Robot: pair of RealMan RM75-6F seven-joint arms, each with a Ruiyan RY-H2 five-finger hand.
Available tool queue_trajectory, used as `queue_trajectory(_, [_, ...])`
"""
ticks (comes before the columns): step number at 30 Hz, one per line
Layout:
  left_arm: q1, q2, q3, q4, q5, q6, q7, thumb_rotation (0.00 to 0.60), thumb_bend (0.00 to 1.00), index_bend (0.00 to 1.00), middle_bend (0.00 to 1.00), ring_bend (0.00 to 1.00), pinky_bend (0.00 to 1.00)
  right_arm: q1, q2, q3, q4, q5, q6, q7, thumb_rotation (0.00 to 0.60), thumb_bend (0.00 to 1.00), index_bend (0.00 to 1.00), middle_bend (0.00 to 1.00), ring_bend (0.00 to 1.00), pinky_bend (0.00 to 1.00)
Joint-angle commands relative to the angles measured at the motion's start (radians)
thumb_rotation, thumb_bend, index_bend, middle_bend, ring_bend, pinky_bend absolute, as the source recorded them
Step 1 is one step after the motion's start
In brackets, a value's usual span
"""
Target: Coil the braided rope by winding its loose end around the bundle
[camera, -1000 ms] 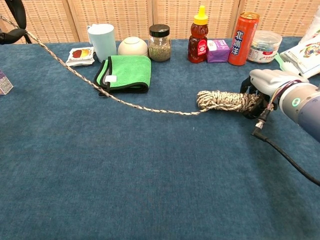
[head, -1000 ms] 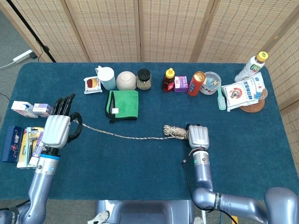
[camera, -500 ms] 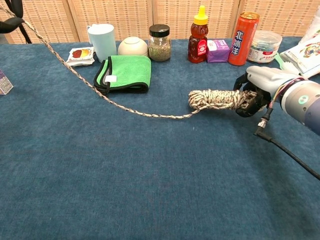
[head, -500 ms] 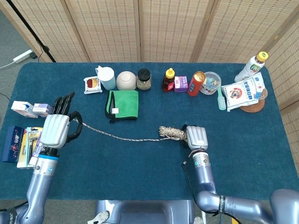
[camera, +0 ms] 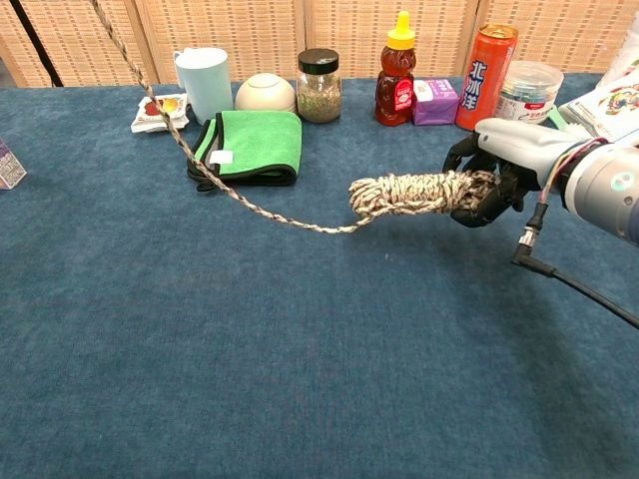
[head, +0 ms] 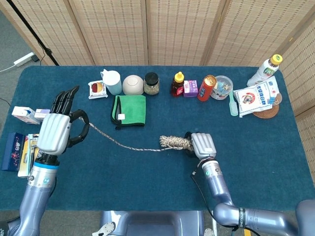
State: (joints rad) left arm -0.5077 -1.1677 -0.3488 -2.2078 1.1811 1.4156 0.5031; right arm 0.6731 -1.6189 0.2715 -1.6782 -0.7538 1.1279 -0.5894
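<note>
Blue table (head: 147, 187), rope bundle (camera: 407, 194) in right robot hand (camera: 499, 170), loose end (head: 98, 132) in left robot hand (head: 54, 132)

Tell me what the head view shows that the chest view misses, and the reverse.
Only the head view shows the left hand holding the loose end, plus the boxes at the table's left edge. Only the chest view shows the bundle from the side, lifted off the table, with the strand rising away to the left. Both show the right hand gripping the bundle's end, the green cloth and the back row of containers.
</note>
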Motion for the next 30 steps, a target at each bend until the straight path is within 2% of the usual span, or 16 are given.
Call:
queue_trajectory(1, [-0.029, 0.023, -0.04, -0.037, -0.029, -0.009, 0.011, 0.6, 0.41, 0.64, 0.0, 0.0, 0.0, 0.002, 0.024, -0.015, -0.027, -0.007, -0.032, 0.021, 0.6, 0.97, 0.67, 0.57, 0.42, 0.64])
queue_trajectory(7, [-0.084, 0.03, -0.123, -0.072, -0.104, -0.026, -0.026, 0.6, 0.41, 0.64, 0.0, 0.0, 0.0, 0.007, 0.046, -0.035, -0.072, -0.008, -0.063, 0.039, 0.6, 0.97, 0.68, 0.57, 0.42, 0.64])
queue_trajectory(13, [-0.148, 0.011, -0.21, -0.044, -0.166, -0.024, -0.075, 0.6, 0.41, 0.64, 0.0, 0.0, 0.0, 0.012, 0.073, -0.06, -0.115, -0.028, -0.087, 0.05, 0.6, 0.97, 0.68, 0.58, 0.42, 0.64])
queue_trajectory(23, [-0.242, -0.032, -0.273, -0.001, -0.256, -0.005, -0.06, 0.6, 0.41, 0.65, 0.0, 0.0, 0.0, 0.024, 0.083, -0.098, -0.122, -0.052, -0.105, 0.053, 0.6, 0.97, 0.68, 0.58, 0.43, 0.64])
queue_trajectory(30, [-0.341, -0.115, -0.285, 0.115, -0.316, 0.002, -0.023, 0.6, 0.41, 0.65, 0.0, 0.0, 0.0, 0.026, 0.132, -0.127, -0.147, -0.122, -0.196, 0.134, 0.6, 0.97, 0.68, 0.58, 0.43, 0.64])
